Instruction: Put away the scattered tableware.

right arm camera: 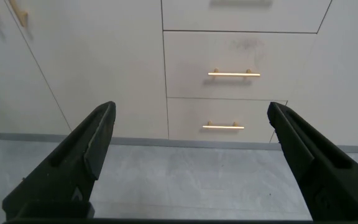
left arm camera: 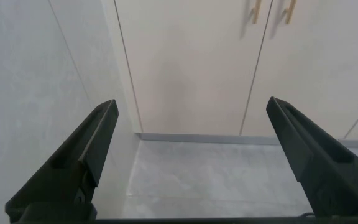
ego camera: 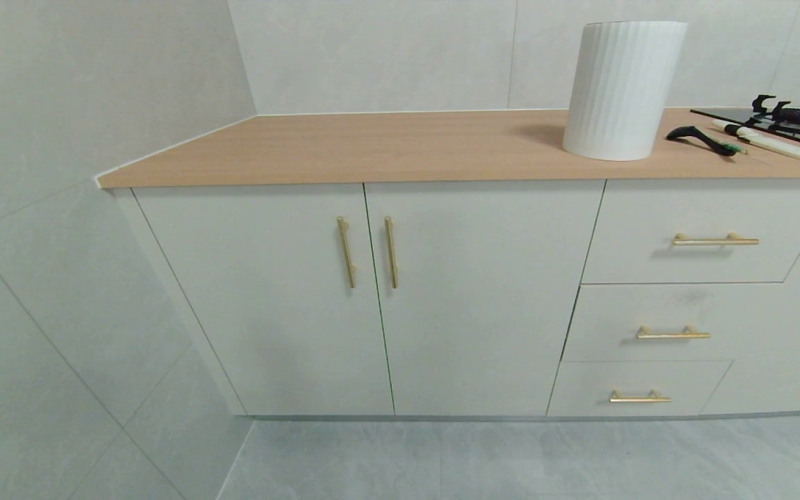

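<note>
Left end effector [left arm camera: 191,104]: fingers spread, empty, cabinet doors [left arm camera: 191,62] ahead of it. Right end effector [right arm camera: 191,107]: spread, empty, drawers [right arm camera: 241,56] ahead. On the bench [ego camera: 372,146], well above both: white ribbed container [ego camera: 622,90], black-handled utensil [ego camera: 695,134], long white utensil [ego camera: 771,144].

Wood-grain countertop [ego camera: 372,146] looks matt and smooth. White ribbed container [ego camera: 622,90] is matt, ceramic-looking. Cabinet doors [ego camera: 268,298] are smooth, flat matt. Handles [ego camera: 714,240] are golden metal, faintly gleaming.
</note>
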Tool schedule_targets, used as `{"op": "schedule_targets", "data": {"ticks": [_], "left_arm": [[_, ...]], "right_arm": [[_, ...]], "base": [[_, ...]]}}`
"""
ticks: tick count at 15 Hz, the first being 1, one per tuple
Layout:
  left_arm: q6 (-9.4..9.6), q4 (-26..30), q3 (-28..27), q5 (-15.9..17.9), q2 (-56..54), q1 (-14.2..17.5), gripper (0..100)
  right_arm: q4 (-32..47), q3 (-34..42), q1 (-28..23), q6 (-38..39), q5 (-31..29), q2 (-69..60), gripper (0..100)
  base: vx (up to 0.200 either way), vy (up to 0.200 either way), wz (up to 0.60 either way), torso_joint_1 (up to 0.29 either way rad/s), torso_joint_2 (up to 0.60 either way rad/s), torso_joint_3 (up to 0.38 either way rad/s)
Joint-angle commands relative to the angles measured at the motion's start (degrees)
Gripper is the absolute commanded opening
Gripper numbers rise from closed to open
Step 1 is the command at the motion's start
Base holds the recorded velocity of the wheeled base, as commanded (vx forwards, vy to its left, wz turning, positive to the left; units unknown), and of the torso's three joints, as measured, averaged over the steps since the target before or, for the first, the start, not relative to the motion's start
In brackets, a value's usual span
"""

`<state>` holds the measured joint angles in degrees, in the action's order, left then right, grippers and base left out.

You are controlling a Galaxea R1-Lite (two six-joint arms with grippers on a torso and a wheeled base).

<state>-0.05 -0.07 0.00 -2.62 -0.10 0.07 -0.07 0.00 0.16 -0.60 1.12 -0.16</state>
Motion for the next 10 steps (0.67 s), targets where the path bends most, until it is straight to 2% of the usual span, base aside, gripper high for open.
{"op": "schedule_targets", "data": {"ticks": [1,2,10], "left_arm": [[0.14,0.0,0.0,0.0,0.1,0.0,100],[0.22,0.0,0.0,0.1,0.1,0.0,100],[0.22,-0.1,0.0,0.1,0.1,0.0,100]], "right_arm": [[0.2,0.0,0.0,0.0,0.0,0.2,100],[0.2,0.0,0.0,0.0,0.0,0.2,100],[0.2,0.0,0.0,0.1,0.0,0.2,100]], "base": [[0.0,0.0,0.0,0.0,0.0,0.0],[0.0,0.0,0.0,0.0,0.0,0.0],[0.0,-0.2,0.0,0.003,0.0,0.002]]}}
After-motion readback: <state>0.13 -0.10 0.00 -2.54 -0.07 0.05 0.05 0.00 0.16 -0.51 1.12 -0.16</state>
